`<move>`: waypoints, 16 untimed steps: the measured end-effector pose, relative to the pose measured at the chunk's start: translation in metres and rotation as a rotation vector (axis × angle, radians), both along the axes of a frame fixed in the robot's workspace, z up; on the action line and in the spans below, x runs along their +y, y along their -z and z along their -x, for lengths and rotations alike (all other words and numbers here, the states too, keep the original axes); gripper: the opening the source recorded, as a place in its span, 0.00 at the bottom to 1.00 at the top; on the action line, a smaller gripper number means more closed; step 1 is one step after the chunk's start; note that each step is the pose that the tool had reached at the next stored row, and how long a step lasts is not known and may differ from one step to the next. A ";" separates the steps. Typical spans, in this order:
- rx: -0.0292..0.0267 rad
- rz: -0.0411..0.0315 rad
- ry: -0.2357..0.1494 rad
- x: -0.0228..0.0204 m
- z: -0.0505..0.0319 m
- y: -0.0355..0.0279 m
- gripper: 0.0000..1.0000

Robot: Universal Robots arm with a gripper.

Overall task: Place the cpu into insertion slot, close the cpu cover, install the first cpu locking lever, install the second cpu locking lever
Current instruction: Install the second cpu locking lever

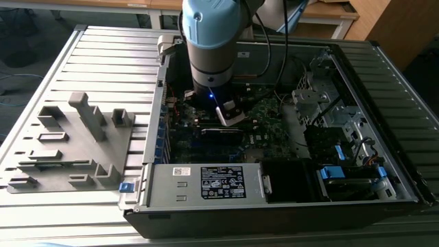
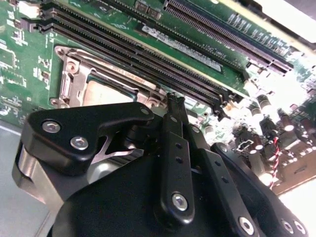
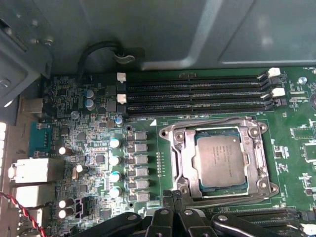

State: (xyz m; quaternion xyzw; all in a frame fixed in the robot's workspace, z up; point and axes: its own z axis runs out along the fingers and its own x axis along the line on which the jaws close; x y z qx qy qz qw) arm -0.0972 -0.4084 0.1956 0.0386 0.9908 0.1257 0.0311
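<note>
The flat square grey-topped cpu lies seated in the silver-rimmed square insertion slot; the shiny silver cpu cover frames it; the black claw hovers at its seven o'clock corner, fingers pinched together, holding nothing.
</note>
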 end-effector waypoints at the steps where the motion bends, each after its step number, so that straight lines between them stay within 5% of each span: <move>1: 0.0000 -0.0028 0.000 0.0000 0.0000 0.0003 0.11; 5: -0.0002 -0.0095 0.000 -0.0001 0.0001 0.0014 0.11; 16: 0.0000 -0.0092 0.000 -0.0014 0.0005 0.0036 0.11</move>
